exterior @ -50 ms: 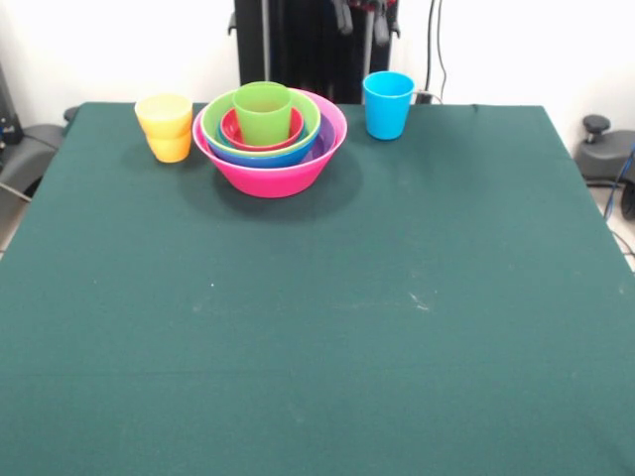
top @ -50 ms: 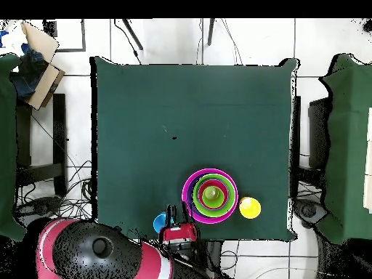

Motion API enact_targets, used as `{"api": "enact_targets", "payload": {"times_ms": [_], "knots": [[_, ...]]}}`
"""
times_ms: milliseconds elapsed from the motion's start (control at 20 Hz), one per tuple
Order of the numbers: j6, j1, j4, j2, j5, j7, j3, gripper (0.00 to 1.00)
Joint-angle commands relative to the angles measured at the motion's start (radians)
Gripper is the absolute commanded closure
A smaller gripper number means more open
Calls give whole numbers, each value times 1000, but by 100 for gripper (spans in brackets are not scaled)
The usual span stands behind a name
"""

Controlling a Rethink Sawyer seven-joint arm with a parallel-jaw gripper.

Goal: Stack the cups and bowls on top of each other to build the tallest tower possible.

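The tower is a nest of bowls. A large pink bowl (exterior @ -50 ms: 268, 174) (top @ -50 ms: 187, 195) holds blue, light green and small red bowls. An upright green cup (exterior @ -50 ms: 263, 112) (top @ -50 ms: 212, 195) stands in the middle. Left of it in the front view, a yellow cup (exterior @ -50 ms: 164, 112) (top @ -50 ms: 250, 208) sits in an orange cup (exterior @ -50 ms: 171, 149). A blue cup (exterior @ -50 ms: 388, 104) (top @ -50 ms: 160, 221) stands alone to the right of the bowls. My gripper (exterior @ -50 ms: 362, 12) (top @ -50 ms: 178, 219) is drawn back at the table's edge on the robot's side, above and between the bowls and the blue cup, touching nothing.
All the pieces stand along one edge of the green table (exterior @ -50 ms: 317, 327) (top @ -50 ms: 145, 123). In the overhead view, other green-covered furniture (top @ -50 ms: 349, 145) flanks the table, a cardboard box (top @ -50 ms: 40, 62) lies at the top left, and cables run over the floor.
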Motion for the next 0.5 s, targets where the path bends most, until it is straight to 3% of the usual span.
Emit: {"api": "enact_targets", "payload": {"times_ms": [50,200,250,300,350,400,450,500], "knots": [[81,-75,187,74,-232,216,-5,0],[321,-70,172,-70,-315,222,-30,0],[526,-60,156,-159,-369,226,-30,0],[651,-59,143,-208,-404,235,-20,0],[920,-70,121,-295,-475,239,23,0],[1046,-83,118,-341,-493,220,46,0],[1258,-117,114,-418,-534,192,100,0],[1368,-152,124,-472,-552,170,137,0]]}}
